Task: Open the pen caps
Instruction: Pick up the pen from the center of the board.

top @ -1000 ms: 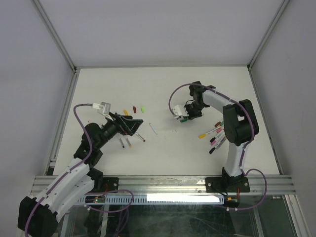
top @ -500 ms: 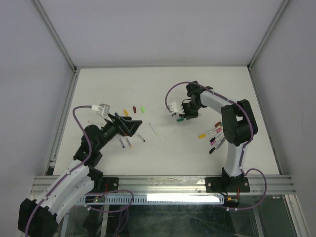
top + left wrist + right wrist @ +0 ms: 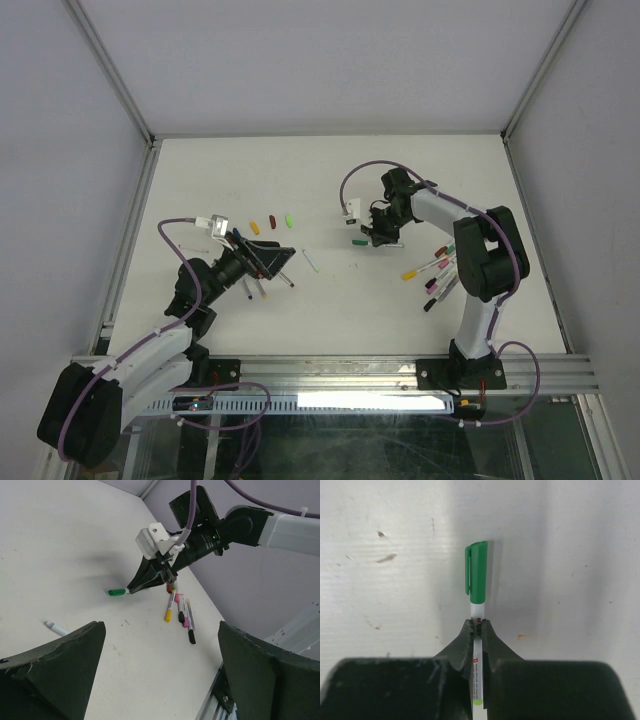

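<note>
Green plastic shows just beside the right gripper (image 3: 478, 627): the cap (image 3: 477, 575) sits on its pen, and the jaws are clamped on the white barrel (image 3: 477, 611) right behind it. The pen lies crosswise to the fingers, so the cap sticks out to one side of the jaws. From above, the pen's axis runs roughly across the table (image 3: 200, 170), cap end toward the left arm and low near the surface; whether it touches cannot be told. The left gripper (image 3: 272, 258) is the free tool. Its jaws stand wide apart with nothing between them, well apart from the cap and facing it. In the left wrist view the cap lies ahead, a little left of centre. Pulling it off likely calls for the left jaws to come in along that axis and close on the green end while the right holds the barrel. Three loose caps (image 3: 271, 221) lie beyond the left gripper.
</note>
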Action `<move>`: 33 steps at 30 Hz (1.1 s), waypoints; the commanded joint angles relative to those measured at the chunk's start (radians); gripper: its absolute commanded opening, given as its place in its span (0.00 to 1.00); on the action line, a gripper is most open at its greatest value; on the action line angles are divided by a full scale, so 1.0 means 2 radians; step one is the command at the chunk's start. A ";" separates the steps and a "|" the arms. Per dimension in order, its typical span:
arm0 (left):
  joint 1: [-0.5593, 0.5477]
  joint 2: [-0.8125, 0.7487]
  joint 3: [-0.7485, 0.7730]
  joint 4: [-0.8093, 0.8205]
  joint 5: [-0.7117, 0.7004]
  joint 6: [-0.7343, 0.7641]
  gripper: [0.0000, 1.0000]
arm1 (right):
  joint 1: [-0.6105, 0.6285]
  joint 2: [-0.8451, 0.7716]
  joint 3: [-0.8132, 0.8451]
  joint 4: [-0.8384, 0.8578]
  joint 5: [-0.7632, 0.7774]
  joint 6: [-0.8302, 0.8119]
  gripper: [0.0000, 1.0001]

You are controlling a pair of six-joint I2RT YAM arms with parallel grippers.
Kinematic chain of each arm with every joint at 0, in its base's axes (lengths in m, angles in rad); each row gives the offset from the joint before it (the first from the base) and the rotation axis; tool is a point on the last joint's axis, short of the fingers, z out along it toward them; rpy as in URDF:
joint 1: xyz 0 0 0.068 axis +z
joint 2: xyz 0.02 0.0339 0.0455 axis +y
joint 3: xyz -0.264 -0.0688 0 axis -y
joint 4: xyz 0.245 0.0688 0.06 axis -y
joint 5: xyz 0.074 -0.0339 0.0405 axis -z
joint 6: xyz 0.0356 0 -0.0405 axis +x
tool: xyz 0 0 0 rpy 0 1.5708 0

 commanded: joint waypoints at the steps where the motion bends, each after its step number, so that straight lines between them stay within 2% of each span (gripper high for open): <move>1: -0.004 0.057 -0.006 0.159 0.014 -0.051 0.98 | 0.001 -0.051 0.008 0.014 -0.079 0.127 0.00; 7: -0.015 0.153 0.011 0.251 0.002 -0.077 0.95 | 0.000 -0.089 0.012 0.027 -0.174 0.256 0.00; 13: -0.039 0.235 0.042 0.316 -0.031 -0.088 0.94 | -0.002 -0.117 0.001 0.069 -0.328 0.362 0.00; 17: -0.068 0.277 0.062 0.352 -0.080 -0.105 0.93 | -0.004 -0.125 -0.032 0.136 -0.417 0.439 0.00; 20: -0.088 0.300 0.078 0.362 -0.116 -0.110 0.92 | -0.004 -0.123 -0.056 0.204 -0.449 0.502 0.00; 24: -0.120 0.313 0.105 0.322 -0.195 -0.112 0.91 | 0.003 -0.121 -0.061 0.208 -0.438 0.507 0.00; 31: -0.160 0.307 0.178 0.129 -0.299 -0.131 0.86 | 0.005 -0.128 -0.064 0.211 -0.411 0.509 0.00; 33: -0.171 0.307 0.189 0.103 -0.315 -0.133 0.82 | 0.005 -0.129 -0.067 0.217 -0.402 0.514 0.00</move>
